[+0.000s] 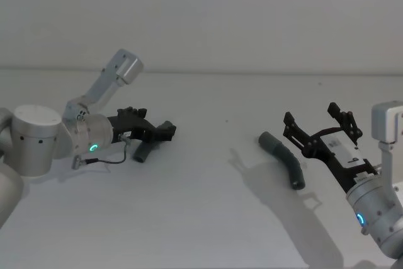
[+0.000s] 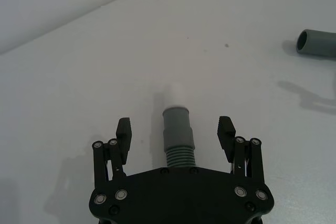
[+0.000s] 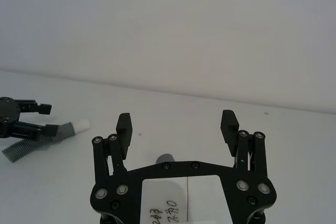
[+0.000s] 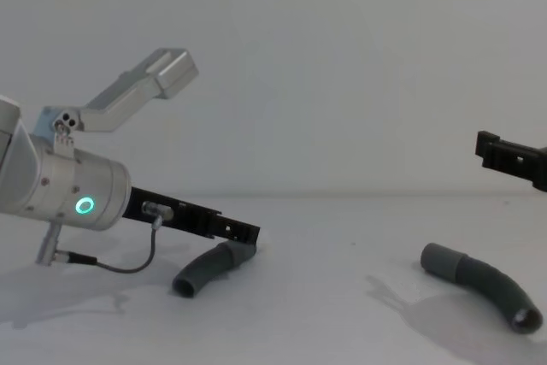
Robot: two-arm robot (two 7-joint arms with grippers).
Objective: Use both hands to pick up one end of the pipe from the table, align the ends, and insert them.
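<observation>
Soft, diffuse overhead light leaves the matt worktop [image 1: 208, 105] a flat, rather dim pale grey. Faint, soft-edged shadows spread from the right claw [image 1: 313, 115] toward the worktop's near edge and pool under the left claw [image 1: 167, 129]. The green ring light [image 1: 93, 148] glows brightly.

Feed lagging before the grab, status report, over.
Left gripper open, straddling shorter hose's cuff, not closed. Right gripper open, above longer hose on table. Nothing between them.

The left tool [image 2: 175, 127] and right tool [image 3: 177, 120] are black, silver-screwed, on silver ring-lit wrists [image 1: 85, 133].
</observation>
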